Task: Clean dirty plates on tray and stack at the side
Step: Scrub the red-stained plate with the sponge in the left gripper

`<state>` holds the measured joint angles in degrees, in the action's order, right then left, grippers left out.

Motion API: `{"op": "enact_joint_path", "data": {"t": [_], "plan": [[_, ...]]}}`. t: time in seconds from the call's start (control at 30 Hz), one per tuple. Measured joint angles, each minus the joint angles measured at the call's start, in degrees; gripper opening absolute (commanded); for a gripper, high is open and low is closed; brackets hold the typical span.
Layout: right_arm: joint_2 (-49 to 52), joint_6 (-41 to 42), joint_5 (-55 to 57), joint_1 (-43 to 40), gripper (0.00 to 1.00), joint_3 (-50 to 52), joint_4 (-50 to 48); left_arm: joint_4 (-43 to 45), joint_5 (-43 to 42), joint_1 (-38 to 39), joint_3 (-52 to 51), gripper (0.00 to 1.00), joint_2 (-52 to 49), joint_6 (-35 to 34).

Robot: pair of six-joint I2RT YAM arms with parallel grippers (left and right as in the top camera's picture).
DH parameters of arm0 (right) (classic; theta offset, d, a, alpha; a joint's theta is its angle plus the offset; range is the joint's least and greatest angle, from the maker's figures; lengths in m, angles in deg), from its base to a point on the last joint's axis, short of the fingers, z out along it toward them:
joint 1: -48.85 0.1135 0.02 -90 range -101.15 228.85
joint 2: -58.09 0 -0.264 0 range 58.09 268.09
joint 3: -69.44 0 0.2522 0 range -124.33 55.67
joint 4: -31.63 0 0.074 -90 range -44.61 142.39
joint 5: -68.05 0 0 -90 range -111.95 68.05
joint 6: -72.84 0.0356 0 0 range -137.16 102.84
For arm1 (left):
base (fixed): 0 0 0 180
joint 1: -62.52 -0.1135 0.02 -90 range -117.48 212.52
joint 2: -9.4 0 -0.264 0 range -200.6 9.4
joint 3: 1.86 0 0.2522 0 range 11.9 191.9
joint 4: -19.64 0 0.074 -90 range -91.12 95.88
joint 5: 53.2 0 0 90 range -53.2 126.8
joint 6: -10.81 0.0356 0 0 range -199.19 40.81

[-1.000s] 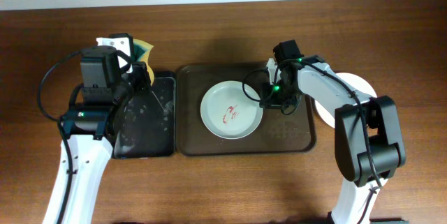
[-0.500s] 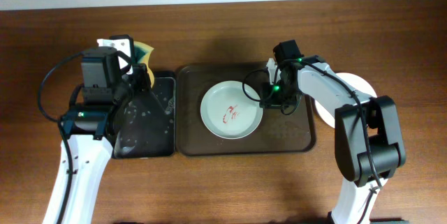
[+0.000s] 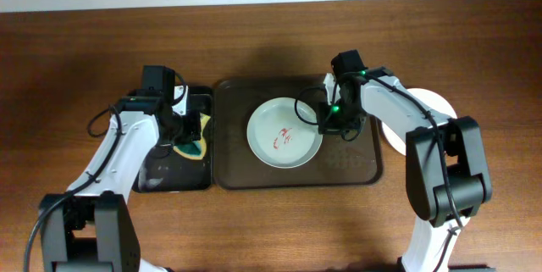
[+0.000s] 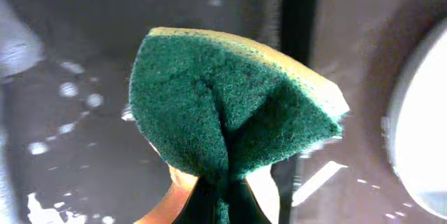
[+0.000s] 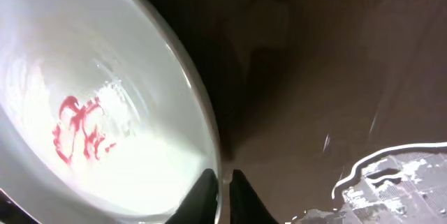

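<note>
A white plate [image 3: 284, 133] with a red sauce smear lies on the dark brown tray [image 3: 356, 166]; it also shows in the right wrist view [image 5: 105, 126]. My right gripper [image 3: 326, 122] is shut on this plate's right rim, its fingers [image 5: 202, 196] pinching the edge. My left gripper [image 3: 188, 130] is shut on a green and yellow sponge [image 3: 193, 143], held low over the smaller black tray [image 3: 169, 174]; the sponge fills the left wrist view [image 4: 223, 105]. Another white plate [image 3: 428, 107] lies on the table to the right of the tray, partly hidden by my right arm.
The black tray [image 4: 70, 133] is wet with water drops. A wet patch [image 5: 398, 182] lies on the brown tray's right part. The brown tray [image 4: 349, 56] and the plate's rim [image 4: 419, 126] lie just right of the sponge.
My left arm has swung down and right from the table's back, bringing the sponge over the black tray's right side. The plate has shifted slightly right in my right gripper.
</note>
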<state>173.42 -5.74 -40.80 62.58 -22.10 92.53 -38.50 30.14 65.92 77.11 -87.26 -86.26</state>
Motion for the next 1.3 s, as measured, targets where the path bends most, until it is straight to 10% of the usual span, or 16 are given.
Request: {"op": "enact_joint_path", "data": {"t": [0.23,0.7,1.3], "plan": [[-0.33,2.1,0.17,4.0,0.04,1.68,-0.9,3.08,-17.11,5.4,2.14,0.0,1.07,-2.32],[-0.33,2.29,0.15,4.07,0.05,1.73,-1.03,22.1,-21.0,23.15,2.29,0.0,-13.18,-23.06],[-0.33,2.36,-0.9,4.9,0.09,1.84,-1.22,7.43,1.92,23.12,5.38,0.0,-5.51,-22.45]]}}
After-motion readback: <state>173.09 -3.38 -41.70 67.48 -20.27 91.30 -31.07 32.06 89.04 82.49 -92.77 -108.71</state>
